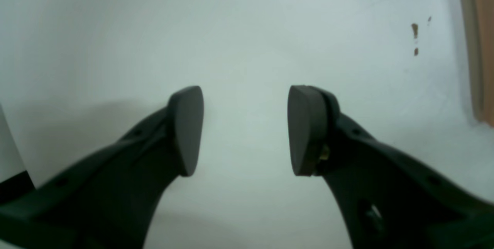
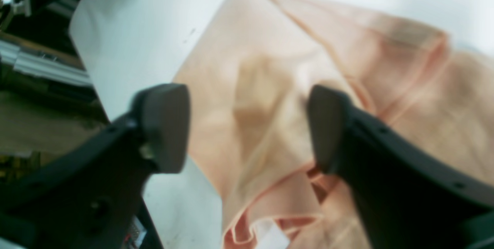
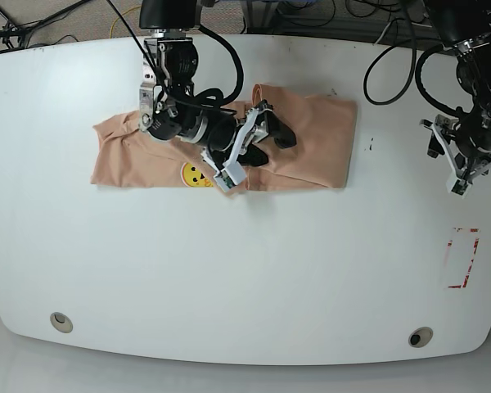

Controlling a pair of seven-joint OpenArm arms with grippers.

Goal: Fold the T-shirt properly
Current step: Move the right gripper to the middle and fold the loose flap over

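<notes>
On the white tabletop [image 3: 254,278] we see the T-shirt [image 3: 311,135] lying half-folded. Our right pincer [image 2: 247,125] hovers agape above it. Our left pincer [image 1: 245,129] gapes over bare surface.

Robotics lab: white table [image 3: 245,270], trailing cables [image 3: 393,49], tape marks [image 3: 462,258].

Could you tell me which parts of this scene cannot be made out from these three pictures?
- Base view: the right claw and its arm cover the middle of the T-shirt, hiding the fold there and part of the emoji print.
- Right wrist view: the shirt is blurred; its lower and right parts are cut off.
- Left wrist view: only a shirt edge shows beyond the left claw.
</notes>
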